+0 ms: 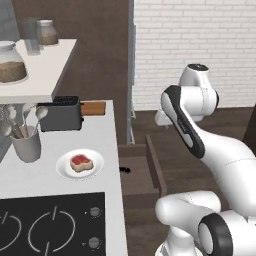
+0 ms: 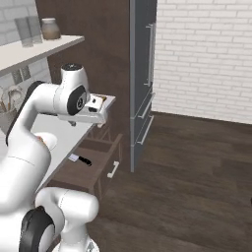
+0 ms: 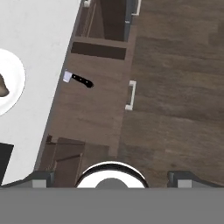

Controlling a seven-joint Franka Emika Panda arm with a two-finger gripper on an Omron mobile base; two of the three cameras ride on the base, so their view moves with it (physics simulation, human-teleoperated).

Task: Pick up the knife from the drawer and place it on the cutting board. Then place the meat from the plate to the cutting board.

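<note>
The knife point(image 3: 78, 79) lies in the open drawer point(image 3: 89, 113), its black handle pointing away from the counter and much of its silver blade tucked under the counter edge. It also shows as the knife point(image 2: 80, 159) and knife point(image 1: 125, 170). My gripper point(image 3: 112, 178) hangs high above the drawer, open, nothing between its fingertips point(image 3: 41, 177). On the white counter, the meat point(image 1: 81, 162) rests on the plate point(image 1: 64, 169). The cutting board point(image 1: 93, 108) lies at the counter's far end beside the toaster.
A black toaster point(image 1: 61, 113) and a white cup of utensils point(image 1: 26, 142) stand on the counter, with a stovetop point(image 1: 50, 227) in front. The drawer's pull handle point(image 3: 130, 95) juts toward the wooden floor. A tall grey cabinet point(image 2: 142, 74) stands past the counter's end.
</note>
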